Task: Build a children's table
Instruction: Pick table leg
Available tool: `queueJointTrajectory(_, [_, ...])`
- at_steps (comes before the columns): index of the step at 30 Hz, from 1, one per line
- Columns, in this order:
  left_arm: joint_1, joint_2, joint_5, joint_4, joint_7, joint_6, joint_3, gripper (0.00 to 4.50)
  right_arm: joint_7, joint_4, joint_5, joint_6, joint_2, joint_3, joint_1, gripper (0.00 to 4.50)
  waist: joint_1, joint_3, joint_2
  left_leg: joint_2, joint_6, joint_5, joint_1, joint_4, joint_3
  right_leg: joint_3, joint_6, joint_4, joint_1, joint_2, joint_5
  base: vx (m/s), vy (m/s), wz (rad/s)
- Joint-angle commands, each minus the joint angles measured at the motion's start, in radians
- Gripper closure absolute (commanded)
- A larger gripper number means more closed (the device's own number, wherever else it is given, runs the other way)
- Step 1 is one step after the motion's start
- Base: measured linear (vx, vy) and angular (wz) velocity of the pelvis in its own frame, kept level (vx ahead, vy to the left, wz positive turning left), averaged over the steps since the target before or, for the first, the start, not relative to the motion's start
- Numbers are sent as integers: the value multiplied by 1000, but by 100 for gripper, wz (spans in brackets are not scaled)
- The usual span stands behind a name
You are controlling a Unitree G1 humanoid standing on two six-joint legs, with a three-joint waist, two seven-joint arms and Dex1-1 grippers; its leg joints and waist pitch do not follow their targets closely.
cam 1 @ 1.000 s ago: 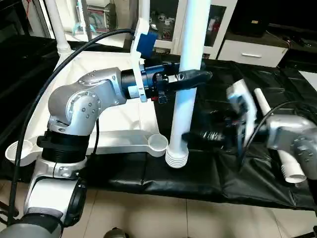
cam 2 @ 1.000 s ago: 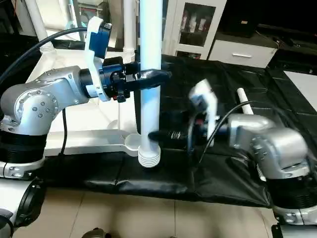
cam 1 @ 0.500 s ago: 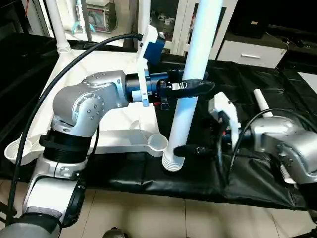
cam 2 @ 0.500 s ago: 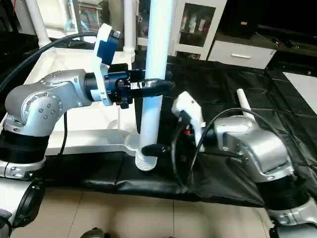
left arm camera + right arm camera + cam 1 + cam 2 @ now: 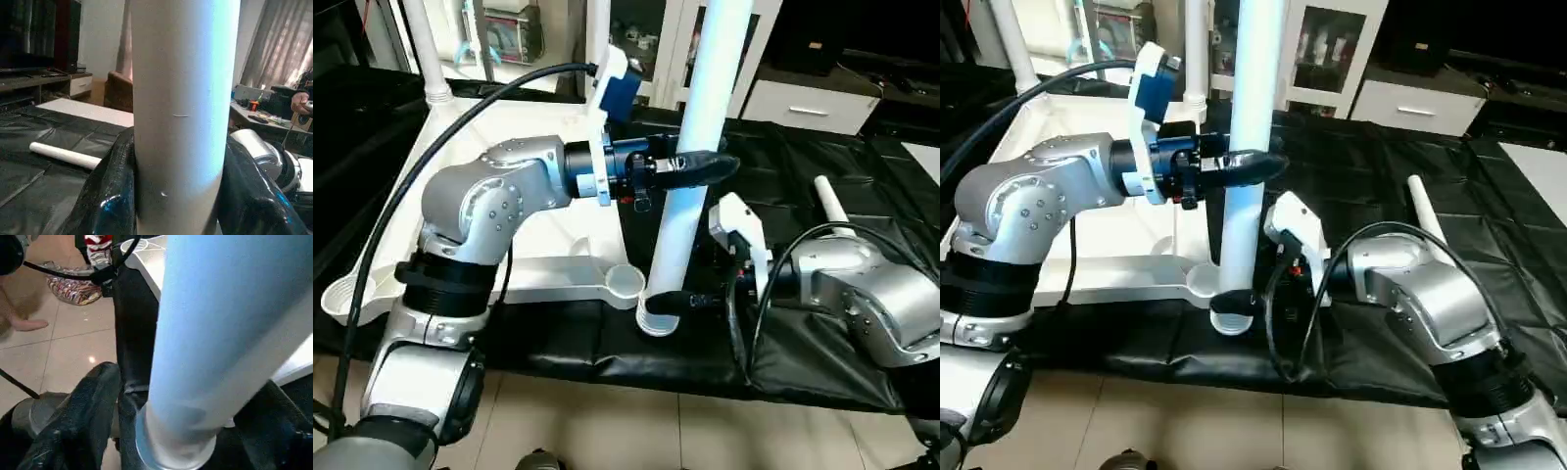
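The children's table top (image 5: 548, 274) lies underside up on the left, with a round corner socket (image 5: 626, 281) at its near right corner. A long white leg (image 5: 690, 196) stands almost upright, its ribbed lower end on the black cloth just right of that socket. My left gripper (image 5: 705, 166) is shut on the leg at mid-height, and its fingers (image 5: 110, 196) press both sides. My right gripper (image 5: 666, 299) is low at the leg's foot. Its fingers (image 5: 83, 421) straddle the leg (image 5: 215, 342), open, with a gap on one side.
Another leg (image 5: 832, 206) lies on the black cloth (image 5: 783, 157) behind my right arm. Two legs (image 5: 423, 49) (image 5: 597, 29) stand in the top's far sockets. Cabinets line the back wall. A person's hand (image 5: 301, 100) rests at a desk farther off.
My right gripper has swung left to the leg's foot, and its fingers now stand on either side of it, narrower than before. The left gripper keeps its hold.
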Motion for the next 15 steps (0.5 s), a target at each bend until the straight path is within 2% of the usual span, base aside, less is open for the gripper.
queueJointTrajectory(1, [-32, -6, -1, 0, -1, -5, 4, 275, -5, 8, -19, -13, 0, -5, 10, 151, -2, -75, 7, 49, -34, -175, 20, -74, -13, 42, -187, -57, 57, -53, -210, 0, 0, 0])
queueJointTrajectory(5, [-32, -6, -2, -2, -3, -2, 2, 275, -5, 14, -23, -20, 0, -3, 12, 182, -1, -75, 6, 47, -33, -176, 20, -73, -13, 42, -192, -57, 59, -54, -205, 0, 0, 0])
queueJointTrajectory(7, [-33, -6, -1, -2, -5, -2, 1, 275, -4, 14, -25, -22, 0, -2, 12, 212, -1, -75, 7, 48, -32, -174, 19, -73, -13, 42, -193, -57, 60, -54, -201, 0, 0, 0])
queueJointTrajectory(10, [-34, 1, 0, -2, -17, -1, -3, 275, 6, 13, -30, -25, -7, 7, 14, 225, -1, -75, 8, 48, -31, -177, 21, -73, -12, 42, -196, -58, 59, -53, -199, 0, 0, 0])
queueJointTrajectory(11, [-34, 2, 0, -1, -19, -1, -4, 275, 8, 14, -32, -26, -8, 8, 14, 246, -1, -75, 8, 47, -31, -179, 20, -73, -13, 42, -196, -57, 60, -53, -200, 0, 0, 0])
queueJointTrajectory(15, [-36, -3, -2, -5, -17, 2, -5, 275, 10, 13, -41, -28, -4, 9, 18, 254, -1, -75, 11, 49, -33, -184, 22, -74, -13, 42, -198, -57, 58, -53, -203, 0, 0, 0])
